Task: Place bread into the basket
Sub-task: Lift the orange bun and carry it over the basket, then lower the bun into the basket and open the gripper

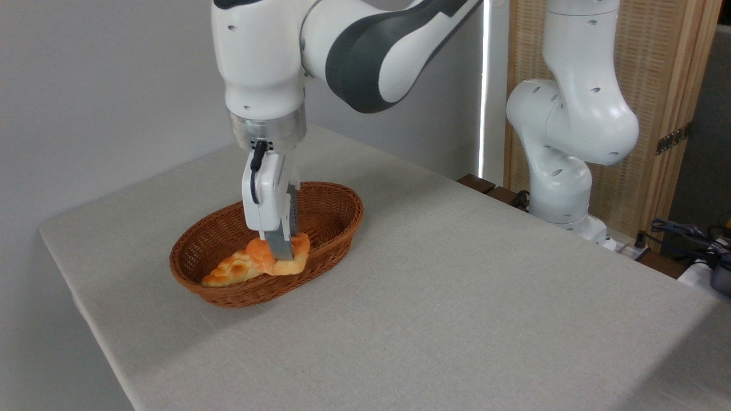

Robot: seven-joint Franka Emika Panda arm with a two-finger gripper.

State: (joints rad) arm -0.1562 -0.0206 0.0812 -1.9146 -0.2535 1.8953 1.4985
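Note:
The small orange-tan bread bun (pixel 260 252) is held up over the reddish-brown wicker basket (pixel 337 214), near its front rim. My gripper (pixel 281 257) reaches down above the basket with its fingers shut on the bun; the near finger (pixel 280 246) covers the bun's middle. The bun hides the right end of a longer golden braided loaf (pixel 229 272) that lies in the basket's front left part.
The basket stands on the left part of a grey cloth-covered table (pixel 457 297). The arm's white base (pixel 562 171) rises beyond the table's far right edge, with cables (pixel 685 234) and a wooden screen (pixel 668 85) behind.

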